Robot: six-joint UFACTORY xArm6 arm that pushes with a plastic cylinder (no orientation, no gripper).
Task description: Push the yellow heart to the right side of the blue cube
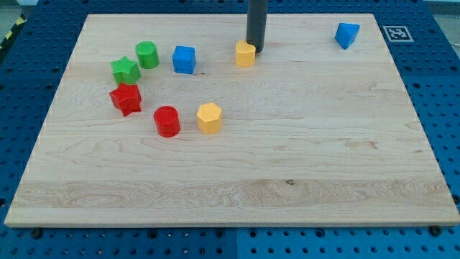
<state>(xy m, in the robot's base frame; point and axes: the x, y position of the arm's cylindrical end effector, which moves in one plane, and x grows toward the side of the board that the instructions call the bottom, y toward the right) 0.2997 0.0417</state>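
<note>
The wooden board (pixel 302 144) is seen from above. The blue cube (pixel 184 59) lies well to the view's left of my tip (pixel 255 50); no claw is fitted. The yellow heart (pixel 246 53), touching the tip's left, is already placed right of the cube, so the task is judged essentially complete.

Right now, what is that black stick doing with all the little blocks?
It is my rod, and I use it to push blocks around the wooden board. My tip is touching the upper right of the yellow heart, which sits to the view's right of the blue cube, with a gap between them. The green, red and other yellow blocks lie further to the view's left and below, away from my tip.
</note>
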